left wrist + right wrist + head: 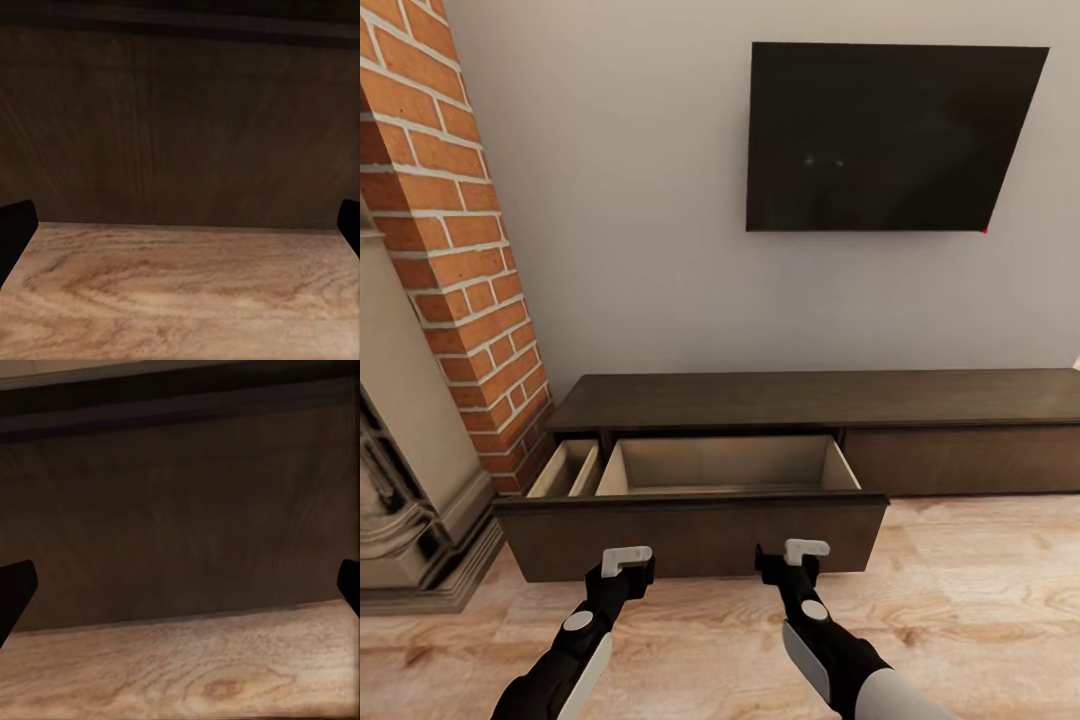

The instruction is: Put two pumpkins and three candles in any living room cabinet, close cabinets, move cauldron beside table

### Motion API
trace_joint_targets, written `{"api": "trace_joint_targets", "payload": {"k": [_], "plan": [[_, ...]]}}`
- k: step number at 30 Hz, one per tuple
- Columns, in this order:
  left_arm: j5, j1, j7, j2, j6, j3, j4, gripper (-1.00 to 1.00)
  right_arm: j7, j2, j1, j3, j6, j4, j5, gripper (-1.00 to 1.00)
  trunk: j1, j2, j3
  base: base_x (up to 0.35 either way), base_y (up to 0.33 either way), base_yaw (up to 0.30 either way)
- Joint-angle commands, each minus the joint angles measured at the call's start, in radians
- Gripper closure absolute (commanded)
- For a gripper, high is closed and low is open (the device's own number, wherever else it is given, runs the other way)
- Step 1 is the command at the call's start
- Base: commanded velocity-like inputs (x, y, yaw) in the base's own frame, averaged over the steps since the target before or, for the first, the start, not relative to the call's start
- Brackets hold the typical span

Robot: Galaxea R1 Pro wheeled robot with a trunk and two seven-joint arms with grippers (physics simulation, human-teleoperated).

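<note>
A pale grey wall point(640, 250) fills the background of the head view, with a dark flat television point(890, 135) mounted high on it. At the left edge stands a red brick fireplace point(455, 250) with a pale stone surround. The floor point(980, 600) is light wood planking.

Against the wall, just beside the fireplace, runs the cabinet point(810, 400), a long, low, dark brown unit. Its left-hand drawer point(695, 530) is pulled well out toward the robot, showing a pale beige interior split into a narrow compartment at the left and a wide one beside it. Both compartments look bare. The drawer front to the right sits flush and closed.

The two dark arms reach forward from the bottom of the head view. The left end effector point(622, 560) and the right end effector point(800, 553) hover just in front of the drawer's dark front panel, above the floor, apart from each other.

In each wrist view the fingertips sit at opposite edges of the picture, spread wide, with nothing between them. Both look straight at the brown drawer front point(180, 120) with the floor below.
</note>
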Motion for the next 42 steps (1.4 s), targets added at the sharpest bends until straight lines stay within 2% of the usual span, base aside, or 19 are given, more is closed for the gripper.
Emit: {"api": "trace_joint_targets", "payload": {"k": [1, 6, 15, 23, 42], "plan": [[0.000, 0.001, 0.000, 0.000, 0.000, 0.000, 0.000, -1.00, 0.002, 0.000, 0.000, -0.004, 0.001, 0.000, 0.000, -1.00, 0.000, 0.000, 0.000, 0.001, 0.000, 0.000], [0.000, 0.000, 0.000, 0.000, 0.000, 0.000, 0.000, -1.00, 0.033, 0.000, -0.006, -0.015, 0.002, 0.024, -0.001, -1.00, 0.000, 0.000, 0.000, 0.000, 0.000, 0.000], [0.001, 0.000, 0.001, 0.000, 0.002, 0.003, 0.000, -1.00, 0.046, 0.000, -0.008, -0.018, 0.001, 0.036, 0.000, -1.00, 0.007, -0.009, -0.026, 0.000, 0.000, 0.000], [0.001, 0.000, 0.003, -0.002, 0.000, 0.002, 0.000, -1.00, 0.046, 0.000, -0.008, -0.018, 0.000, 0.036, 0.000, -1.00, 0.007, -0.009, -0.026, 0.008, 0.000, 0.000], [0.003, 0.000, 0.006, -0.002, 0.003, 0.013, 0.003, -1.00, 0.046, 0.000, -0.008, -0.019, -0.001, 0.036, -0.001, -1.00, 0.007, -0.009, -0.026, 0.170, 0.000, 0.000]]}}
